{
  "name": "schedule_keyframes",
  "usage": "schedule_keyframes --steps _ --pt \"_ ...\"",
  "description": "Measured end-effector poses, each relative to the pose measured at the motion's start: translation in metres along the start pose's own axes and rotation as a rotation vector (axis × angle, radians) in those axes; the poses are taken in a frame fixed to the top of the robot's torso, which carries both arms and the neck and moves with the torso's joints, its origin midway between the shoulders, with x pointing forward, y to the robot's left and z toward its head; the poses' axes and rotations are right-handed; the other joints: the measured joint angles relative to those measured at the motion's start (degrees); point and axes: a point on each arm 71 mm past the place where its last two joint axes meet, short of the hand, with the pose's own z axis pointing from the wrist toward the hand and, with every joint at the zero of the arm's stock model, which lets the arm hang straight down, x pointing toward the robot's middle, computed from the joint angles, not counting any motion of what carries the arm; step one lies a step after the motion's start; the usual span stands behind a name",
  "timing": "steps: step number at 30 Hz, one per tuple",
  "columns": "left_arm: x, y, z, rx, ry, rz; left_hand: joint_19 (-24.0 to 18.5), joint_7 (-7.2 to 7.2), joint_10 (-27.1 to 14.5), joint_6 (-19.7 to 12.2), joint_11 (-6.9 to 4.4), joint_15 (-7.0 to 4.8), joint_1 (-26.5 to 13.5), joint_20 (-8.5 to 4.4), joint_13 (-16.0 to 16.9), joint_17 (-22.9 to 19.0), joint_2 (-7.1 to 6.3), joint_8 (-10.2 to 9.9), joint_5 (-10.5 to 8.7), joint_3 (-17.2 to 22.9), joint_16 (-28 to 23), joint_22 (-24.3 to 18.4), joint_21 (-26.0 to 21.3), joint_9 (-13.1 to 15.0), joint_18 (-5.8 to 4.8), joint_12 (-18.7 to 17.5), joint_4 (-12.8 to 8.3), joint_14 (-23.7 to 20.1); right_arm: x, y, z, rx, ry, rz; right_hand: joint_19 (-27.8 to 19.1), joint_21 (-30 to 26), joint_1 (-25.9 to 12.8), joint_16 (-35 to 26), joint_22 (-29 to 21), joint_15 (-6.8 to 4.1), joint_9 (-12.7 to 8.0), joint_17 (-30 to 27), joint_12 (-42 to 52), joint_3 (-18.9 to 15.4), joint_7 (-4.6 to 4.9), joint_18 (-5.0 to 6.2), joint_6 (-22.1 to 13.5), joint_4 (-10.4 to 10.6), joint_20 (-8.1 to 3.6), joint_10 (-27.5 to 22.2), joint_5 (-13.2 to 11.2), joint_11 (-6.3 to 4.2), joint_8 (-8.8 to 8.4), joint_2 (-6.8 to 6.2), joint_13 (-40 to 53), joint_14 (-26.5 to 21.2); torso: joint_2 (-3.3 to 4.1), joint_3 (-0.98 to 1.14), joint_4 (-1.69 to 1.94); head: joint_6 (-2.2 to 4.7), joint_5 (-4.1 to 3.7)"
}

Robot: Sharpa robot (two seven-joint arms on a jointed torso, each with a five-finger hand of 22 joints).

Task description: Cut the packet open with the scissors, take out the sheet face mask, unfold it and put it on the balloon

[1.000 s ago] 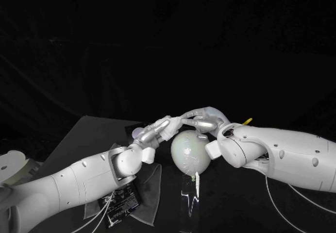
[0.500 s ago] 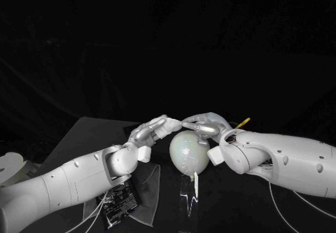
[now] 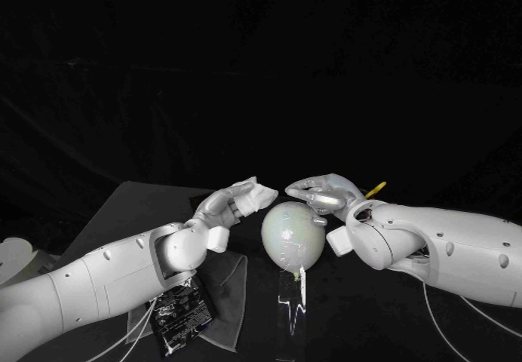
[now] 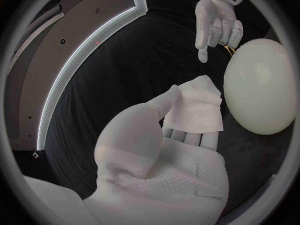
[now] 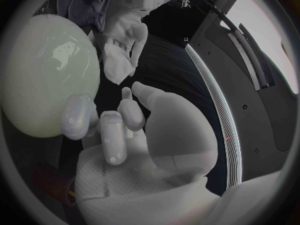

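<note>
Black packet (image 3: 179, 317) lies nearest us on the table (image 3: 136, 202), emptied, we judge. Past it the balloon (image 3: 293, 235) stands bare. Beyond, our left hand (image 3: 225, 207) pinches the folded mask (image 3: 256, 197); our right hand (image 3: 321, 196) hovers empty, fingers loose. Unfolding and draping are left to do.

Head camera looks down; close wrist cameras share the balloon (image 3: 293, 235).

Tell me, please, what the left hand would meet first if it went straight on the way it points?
Probably the right hand: the left hand, holding the folded sheet face mask, points at it, beside the balloon; depth is unclear.
</note>
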Motion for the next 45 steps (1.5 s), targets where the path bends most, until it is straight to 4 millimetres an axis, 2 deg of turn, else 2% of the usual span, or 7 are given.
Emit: schedule_keyframes --steps 3,6,8,17,26,38,45 --pt "0.001 -0.003 -0.001 -0.002 0.013 0.001 1.43 -0.52 -1.7 -2.35 0.71 0.28 -1.35 -0.04 -0.01 -0.79 -0.63 2.06 0.07 3.72 -1.17 -0.18 0.23 2.21 0.03 -0.15 1.7 0.31 -0.004 -0.001 -0.002 0.001 -0.007 0.0 0.0 -0.37 0.0 0.0 -0.02 0.0 -0.01 0.0 0.0 0.0 -0.01 0.0 0.0 0.0 0.0 0.0 0.0 0.0 0.0 0.0 -0.02 0.0 0.0 0.0 0.0 -0.07 -0.08" --pt "0.003 -0.005 -0.002 -0.004 0.029 -0.003 3.54 -1.33 -4.26 -9.68 1.3 0.75 -2.97 -0.39 0.06 -1.87 -2.49 10.56 0.19 10.56 -3.01 -1.48 0.17 5.05 0.04 -0.16 6.91 1.57 -0.008 -0.002 -0.003 0.001 -0.015 -0.001 0.0 -0.41 0.0 -0.01 -0.03 0.0 -0.01 -0.04 0.0 -0.15 -0.08 -0.01 -0.08 0.15 0.0 0.0 0.0 0.0 0.0 0.0 -0.05 0.0 0.0 0.01 0.01 -0.13 -0.16" --pt "0.003 -0.006 -0.003 -0.004 0.041 -0.006 3.72 -1.84 -4.75 -12.06 1.6 0.81 -2.59 -0.4 0.06 -2.21 -2.99 13.42 0.19 12.87 -3.67 -2.08 -0.34 5.05 0.03 -0.16 8.94 1.64 -0.01 -0.002 -0.004 0.002 -0.019 -0.001 0.0 -0.41 0.0 -0.01 -0.03 0.0 -0.08 -0.05 0.0 -0.15 -0.08 -0.01 -0.07 0.15 0.0 0.0 0.0 0.0 0.0 0.0 -0.05 0.0 0.01 0.01 0.01 -0.22 -0.22" --pt "0.011 -0.009 -0.007 -0.004 0.126 -0.04 3.37 -2.93 -7.29 -20.35 2.51 1.34 -4.35 -0.06 0.11 -3.1 -4.66 23.4 0.2 21.44 -5.82 -4.33 -2.24 7.48 0.02 -0.16 13.04 1.49 -0.013 -0.003 -0.005 0.003 -0.025 -0.002 -0.2 -0.41 -0.23 -0.23 0.0 0.0 -0.54 -0.04 0.0 -1.01 0.11 -0.03 0.15 1.01 0.21 -0.01 0.0 0.01 -0.4 0.23 0.12 0.0 0.02 0.0 -0.02 -0.31 -0.71" --pt "0.02 -0.011 -0.013 -0.008 0.207 -0.072 2.04 -3.27 -9.65 -23.28 3.03 2.03 -5.85 0.21 0.11 -3.58 -4.22 26.02 0.22 23.51 -7.38 -5.09 -3.1 14.09 0.0 -0.15 14.85 0.14 -0.007 -0.001 -0.004 0.001 -0.006 0.001 -0.41 -0.41 -1.58 -0.25 0.02 0.4 -1.11 0.0 -0.01 -2.21 0.08 -0.05 0.18 2.21 0.41 -0.2 0.0 0.2 -1.05 0.53 0.12 0.0 0.05 0.09 -0.01 -0.35 -1.14" --pt "0.021 -0.019 -0.02 -0.011 0.273 -0.087 1.86 -3.29 -11.44 -25.28 3.1 2.15 -6.35 0.1 0.1 -3.67 -4.26 27.93 0.4 25.04 -7.92 -5.3 -3.86 17.73 -0.04 -0.15 15.54 -0.37 0.005 0.004 -0.005 -0.004 0.042 0.028 -0.4 -0.67 -6.82 -0.44 -0.02 0.4 -2.38 0.0 1.18 -6.98 0.23 -0.06 0.44 8.26 0.84 -0.2 0.12 0.2 -2.16 0.89 0.82 0.0 0.06 0.14 -0.03 -0.3 -1.95" --pt "0.019 -0.022 -0.023 -0.016 0.294 -0.09 6.11 -3.43 -12.2 -26.57 3.11 1.62 -6.92 -0.11 0.16 -3.17 -4.08 28.32 0.42 26.52 -6.97 -4.77 -2.1 27.15 -0.07 -0.15 16.43 2.07 0.008 0.005 -0.006 0.004 0.07 0.068 -0.5 -0.67 -8.17 -0.21 -0.03 0.4 -2.85 -0.05 1.79 -10.93 0.22 -0.07 0.45 12.53 0.94 -0.2 0.8 0.2 -2.61 1.38 1.2 0.0 0.03 0.11 -0.05 -0.2 -2.39"
